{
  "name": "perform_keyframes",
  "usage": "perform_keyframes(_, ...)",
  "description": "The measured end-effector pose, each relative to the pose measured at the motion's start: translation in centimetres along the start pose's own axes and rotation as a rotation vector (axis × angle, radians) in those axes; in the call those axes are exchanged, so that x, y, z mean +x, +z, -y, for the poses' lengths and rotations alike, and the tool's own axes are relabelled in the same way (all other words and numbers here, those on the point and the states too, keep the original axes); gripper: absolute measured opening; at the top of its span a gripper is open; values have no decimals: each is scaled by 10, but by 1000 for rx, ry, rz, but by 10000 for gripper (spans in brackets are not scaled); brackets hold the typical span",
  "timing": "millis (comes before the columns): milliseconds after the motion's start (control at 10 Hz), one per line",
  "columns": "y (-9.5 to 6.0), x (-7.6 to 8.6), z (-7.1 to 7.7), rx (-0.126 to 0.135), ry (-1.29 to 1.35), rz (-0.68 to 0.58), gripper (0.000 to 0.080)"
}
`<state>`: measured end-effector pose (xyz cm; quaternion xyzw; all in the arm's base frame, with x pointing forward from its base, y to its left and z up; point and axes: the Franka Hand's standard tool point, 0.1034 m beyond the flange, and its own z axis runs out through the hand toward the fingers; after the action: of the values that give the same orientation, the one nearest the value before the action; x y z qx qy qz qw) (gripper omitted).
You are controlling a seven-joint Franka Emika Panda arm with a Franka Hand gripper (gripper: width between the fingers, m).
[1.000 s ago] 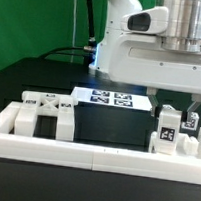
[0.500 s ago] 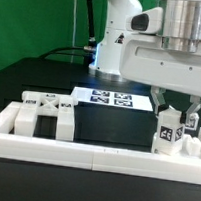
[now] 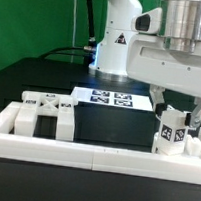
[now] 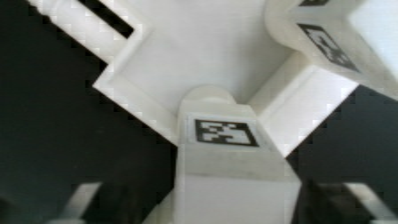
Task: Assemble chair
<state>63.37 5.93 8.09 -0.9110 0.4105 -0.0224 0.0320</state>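
Observation:
A white chair post point(image 3: 171, 132) with a square tag stands upright at the exterior view's right, just behind the white border rail point(image 3: 83, 147). My gripper point(image 3: 176, 112) is down over it, with a finger on each side of its top. In the wrist view the same post point(image 4: 221, 135) runs between my two dark fingers point(image 4: 349, 200), which press against its sides. My gripper point(image 4: 217, 208) is shut on it. A second tagged chair part point(image 3: 193, 126) stands right behind it, also in the wrist view point(image 4: 329, 45). More white chair parts point(image 3: 42, 112) sit at the left.
The marker board point(image 3: 111, 98) lies flat on the black table behind the parts. The border rail runs along the front and turns back at the left end point(image 3: 14, 118). In the wrist view the white chair seat lies under the held post.
My gripper has turned in place, and the tagged post has turned with it. The parts at the left have not moved.

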Motion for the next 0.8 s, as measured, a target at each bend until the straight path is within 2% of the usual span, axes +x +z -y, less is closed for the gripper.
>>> perform_keyframes(100, 0, 0, -1, -1, -43, 1, 600)
perform_keyframes(200, 0, 0, -1, -3, -155, 0, 635)
perform_keyframes(800, -1, 1, -1, -1, -663, -1, 648)
